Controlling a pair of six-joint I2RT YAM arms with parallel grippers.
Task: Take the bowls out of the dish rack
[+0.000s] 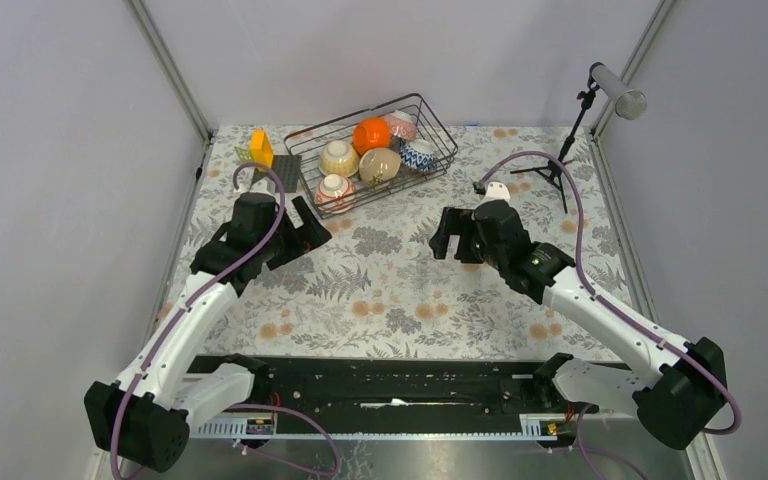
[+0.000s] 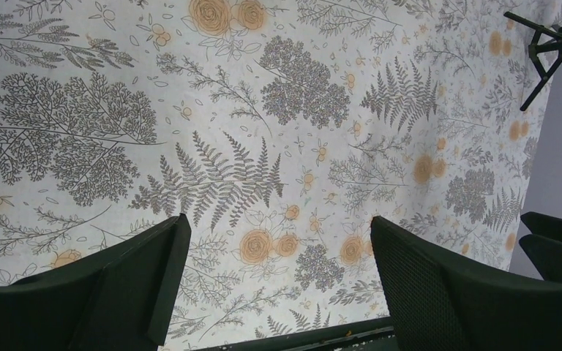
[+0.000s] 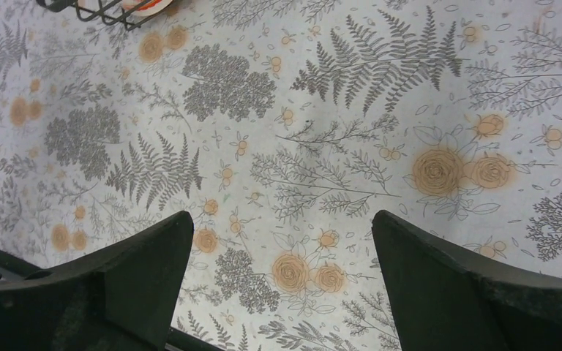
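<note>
Bowls, six, all sit inside the dish rack (image 1: 350, 119), a dark wire rectangular basket.
- Glossy orange bowl (image 1: 371, 134) at the rack's middle, far side.
- Ribbed cream bowl (image 1: 339, 157) toward the rack's left end.
- Smooth beige bowl (image 1: 379, 165) at the rack's middle, near side.
- White bowl with red pattern (image 1: 335, 190) in the rack's near-left corner.
- Pinkish bowl (image 1: 400, 127) and blue-white bowl (image 1: 419, 155) at the rack's right end.

Left gripper (image 1: 307, 224) hovers just short of the rack's near-left corner. Right gripper (image 1: 449, 232) hangs nearer than the rack's right end. Neither touches the wire. Jaws of each stand spread, nothing between them.

Wrist views show matt black fingers (image 2: 139, 278) over the fern-and-rose printed tablecloth (image 1: 390, 290). The right wrist view alone catches a corner of the rack at its top edge. Only the overhead view shows a yellow block (image 1: 260, 147) and a flat dark plate (image 1: 286, 172) left of the rack. Tripod stand (image 1: 558, 165), right of the rack, also shows in the left wrist view's corner.
</note>
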